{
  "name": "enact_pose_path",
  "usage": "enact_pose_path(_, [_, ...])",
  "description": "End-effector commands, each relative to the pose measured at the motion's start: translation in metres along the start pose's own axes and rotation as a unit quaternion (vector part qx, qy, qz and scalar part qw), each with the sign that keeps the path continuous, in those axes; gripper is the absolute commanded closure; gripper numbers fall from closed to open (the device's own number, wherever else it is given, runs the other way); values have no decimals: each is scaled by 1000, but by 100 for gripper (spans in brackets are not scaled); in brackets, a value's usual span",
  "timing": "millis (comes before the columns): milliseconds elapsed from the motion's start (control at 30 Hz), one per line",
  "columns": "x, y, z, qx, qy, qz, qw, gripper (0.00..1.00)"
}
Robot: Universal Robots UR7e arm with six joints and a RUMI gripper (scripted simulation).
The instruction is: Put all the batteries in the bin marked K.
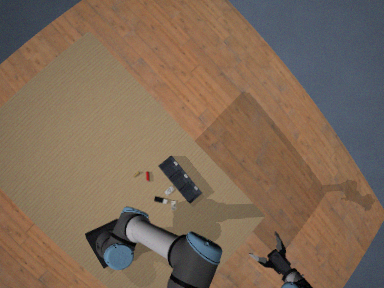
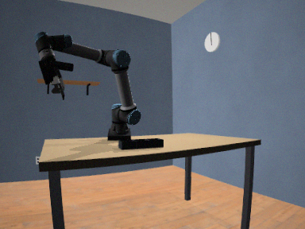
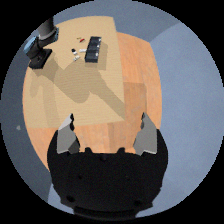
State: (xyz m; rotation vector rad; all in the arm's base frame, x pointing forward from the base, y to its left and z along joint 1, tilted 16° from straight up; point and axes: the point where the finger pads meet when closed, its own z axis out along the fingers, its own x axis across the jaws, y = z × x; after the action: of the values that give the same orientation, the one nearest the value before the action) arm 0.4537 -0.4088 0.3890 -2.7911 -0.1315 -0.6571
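Your black two-jaw gripper (image 1: 268, 251) hangs high off the tan table (image 1: 60, 140), jaws wide, holding nothing. Small batteries (image 1: 147, 176) lie at 9 o'clock of the dark bin row (image 1: 180, 179), near it; which bin is K, you can't tell.

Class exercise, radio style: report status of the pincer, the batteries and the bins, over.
Pincer open, empty, high off the table's edge. Small items loose on table beside bin row; too small to confirm batteries. Nothing blocking the bins.

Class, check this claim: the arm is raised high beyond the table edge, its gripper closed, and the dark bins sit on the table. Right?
Not quite. The gripper is open: the wrist view shows its fingers spread wide with nothing between. The rest holds: the arm is raised beyond the table, and the dark bins sit on it.
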Motion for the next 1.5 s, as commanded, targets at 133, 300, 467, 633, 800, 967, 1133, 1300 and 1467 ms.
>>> enact_pose_path(133, [0, 0, -1, -1, 0, 0, 1000, 0])
enact_pose_path(300, [0, 0, -1, -1, 0, 0, 1000, 0])
enact_pose_path(467, [0, 0, -1, -1, 0, 0, 1000, 0])
enact_pose_path(633, [-5, 8, 22, -1, 0, 0, 1000, 96])
enact_pose_path(800, [-13, 23, 60, -1, 0, 0, 1000, 96])
enact_pose_path(967, [-12, 8, 62, -2, -10, 27, 1000, 96])
enact_pose_path(1133, [-5, -10, 62, -5, -19, 50, 999, 96])
enact_pose_path(1300, [0, -40, 69, -9, -29, 81, 996, 96])
enact_pose_path(1467, [3, -62, 74, -14, -37, 107, 993, 96])
